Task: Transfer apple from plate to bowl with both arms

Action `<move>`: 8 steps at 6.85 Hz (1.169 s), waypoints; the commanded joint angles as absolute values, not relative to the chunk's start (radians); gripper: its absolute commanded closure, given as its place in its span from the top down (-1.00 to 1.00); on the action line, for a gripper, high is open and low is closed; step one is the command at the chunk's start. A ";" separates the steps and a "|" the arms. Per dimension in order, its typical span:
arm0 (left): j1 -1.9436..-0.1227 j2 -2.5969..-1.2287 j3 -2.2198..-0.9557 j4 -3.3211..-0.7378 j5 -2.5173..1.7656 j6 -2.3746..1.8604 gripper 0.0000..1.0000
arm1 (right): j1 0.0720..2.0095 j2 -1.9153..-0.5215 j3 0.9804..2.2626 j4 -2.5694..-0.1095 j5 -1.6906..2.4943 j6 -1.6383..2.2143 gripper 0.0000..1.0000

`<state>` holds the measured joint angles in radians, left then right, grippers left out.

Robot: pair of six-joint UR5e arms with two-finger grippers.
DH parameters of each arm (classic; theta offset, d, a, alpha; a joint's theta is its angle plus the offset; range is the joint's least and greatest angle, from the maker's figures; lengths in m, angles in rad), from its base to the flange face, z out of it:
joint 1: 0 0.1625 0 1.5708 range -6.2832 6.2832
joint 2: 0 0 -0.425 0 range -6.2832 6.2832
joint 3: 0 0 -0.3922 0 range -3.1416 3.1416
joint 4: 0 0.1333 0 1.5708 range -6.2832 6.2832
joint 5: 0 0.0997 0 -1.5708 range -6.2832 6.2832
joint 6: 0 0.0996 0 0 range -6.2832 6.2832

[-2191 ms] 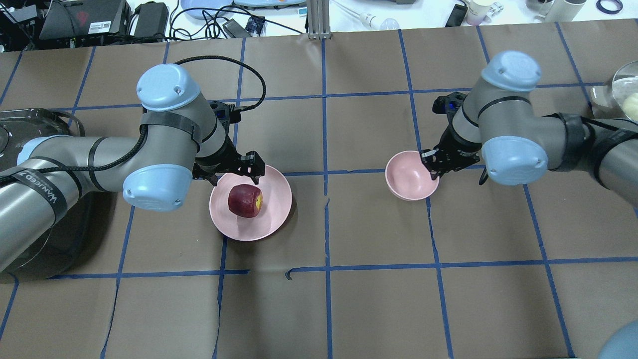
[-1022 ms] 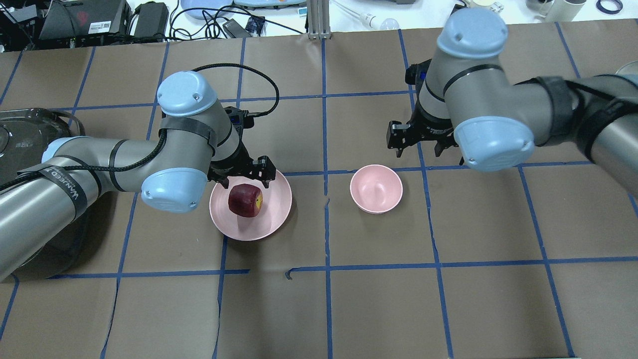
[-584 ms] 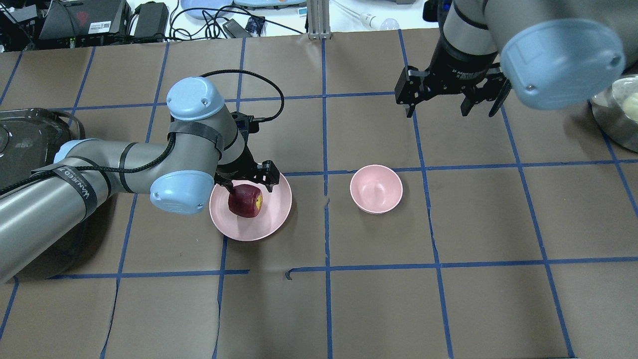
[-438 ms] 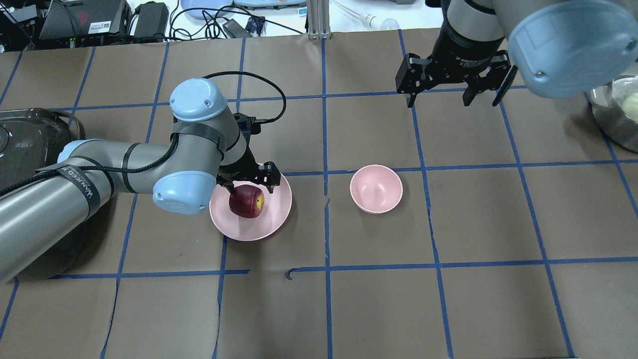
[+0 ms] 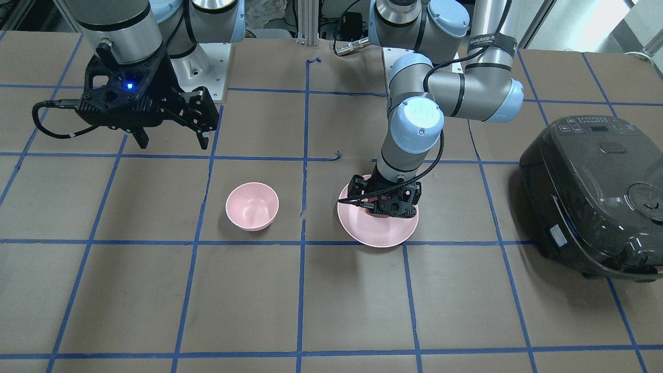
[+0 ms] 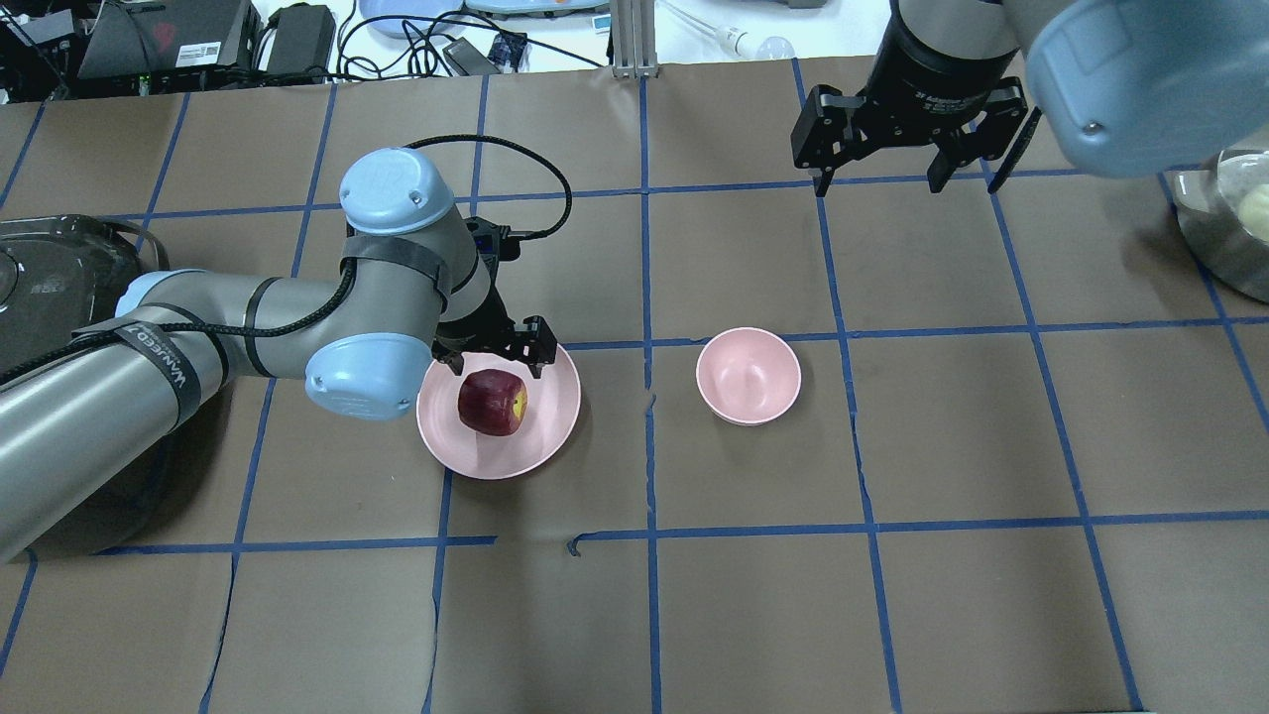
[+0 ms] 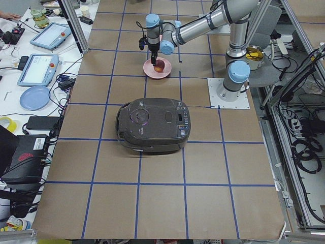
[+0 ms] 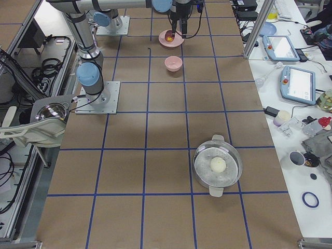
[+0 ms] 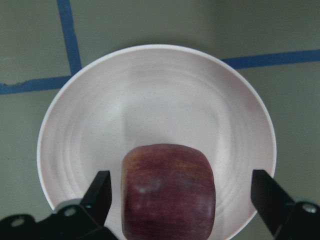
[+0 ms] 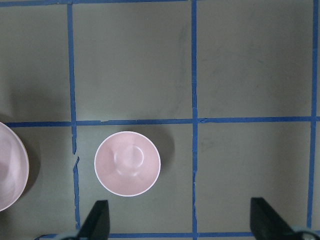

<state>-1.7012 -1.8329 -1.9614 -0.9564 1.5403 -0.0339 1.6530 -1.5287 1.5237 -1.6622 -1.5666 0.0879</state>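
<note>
The dark red apple (image 6: 493,402) sits on the pale pink plate (image 6: 540,436) left of the table's middle. My left gripper (image 6: 496,355) is open and low over the plate, at the apple's far side. In the left wrist view the apple (image 9: 168,192) lies between the two spread fingertips (image 9: 97,192), above the plate (image 9: 150,100). The small pink bowl (image 6: 749,376) stands empty to the plate's right. My right gripper (image 6: 907,178) is open and empty, raised high beyond the bowl; the right wrist view looks straight down on the bowl (image 10: 127,163).
A black rice cooker (image 5: 595,191) stands at the table's left end, beside my left arm. A metal pot (image 8: 218,166) with a pale ball in it stands at the right end. Cables and devices lie beyond the far edge.
My right gripper slid the bowl left toward the plate, let it go, then rose and drew back to the far side. My left gripper moved down around the apple, nudging it slightly.
</note>
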 commanded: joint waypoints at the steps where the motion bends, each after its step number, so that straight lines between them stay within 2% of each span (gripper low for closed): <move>1: -1.701 -1.844 -1.973 -0.956 1.549 -0.028 1.00 | 1.654 -1.531 1.523 -1.657 -1.566 0.087 1.00; 3: -1.701 -1.847 -1.977 -0.956 1.551 -0.023 1.00 | 1.654 -1.531 1.525 -1.657 -1.557 0.086 1.00; 4: -1.701 -1.861 -1.983 -0.956 1.548 -0.018 0.84 | 1.654 -1.531 1.523 -1.652 -1.554 0.086 1.00; 5: -1.703 -1.877 -2.003 -0.954 1.551 -0.012 0.47 | 1.655 -1.531 1.522 -1.649 -1.558 0.086 1.00; 6: -1.703 -1.876 -2.000 -0.948 1.548 -0.014 -0.37 | 1.654 -1.532 1.522 -1.648 -1.562 0.086 1.00; 7: -1.703 -1.864 -2.002 -0.948 1.545 -0.011 -0.86 | 1.654 -1.534 1.520 -1.647 -1.562 0.086 1.00; 8: -1.706 -1.846 -1.990 -0.943 1.540 -0.014 -1.00 | 1.654 -1.535 1.520 -1.649 -1.559 0.086 1.00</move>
